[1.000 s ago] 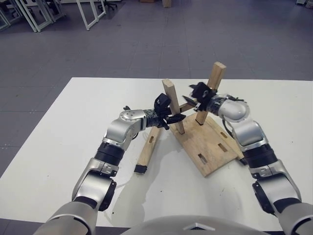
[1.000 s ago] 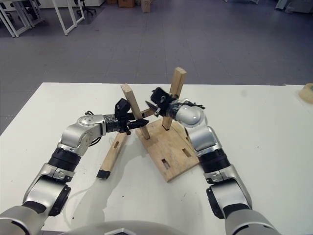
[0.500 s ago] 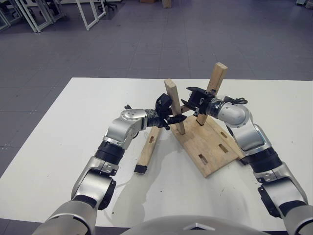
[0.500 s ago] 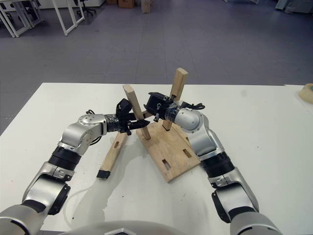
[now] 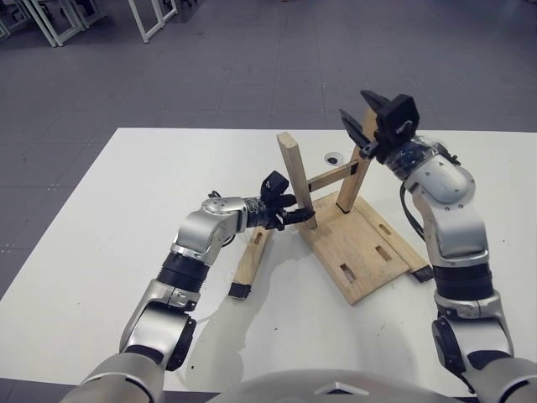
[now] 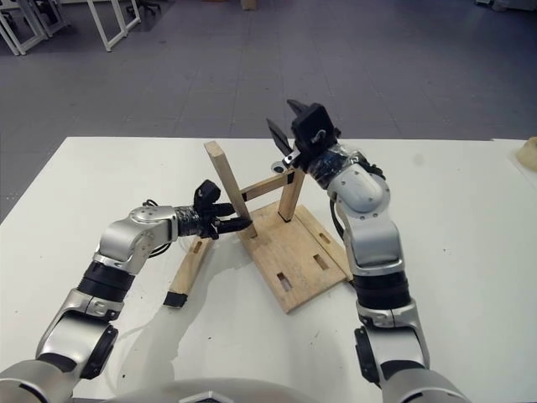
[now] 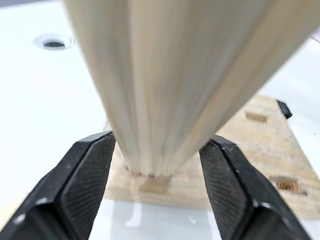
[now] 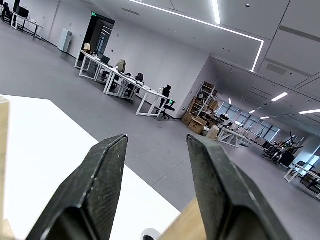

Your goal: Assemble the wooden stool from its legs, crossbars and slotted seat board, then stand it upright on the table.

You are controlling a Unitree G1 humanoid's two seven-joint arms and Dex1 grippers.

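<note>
White table (image 5: 126, 210), assembly half done: left gripper (image 5: 295, 217) letting go of the seat board's (image 5: 365, 256) nine-o'clock leg (image 5: 294, 168), right gripper (image 5: 362, 122) partly open at twelve o'clock, loose leg (image 5: 250, 262) at eight o'clock probably next for fetching.

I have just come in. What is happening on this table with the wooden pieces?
The robot is partway through an assembly. Its left gripper is letting go of the near leg, which stands in the seat board on the table. A crossbar joins it to the far leg. The right gripper hangs open at the far leg's top, holding nothing. A loose leg lies beside the board.
</note>
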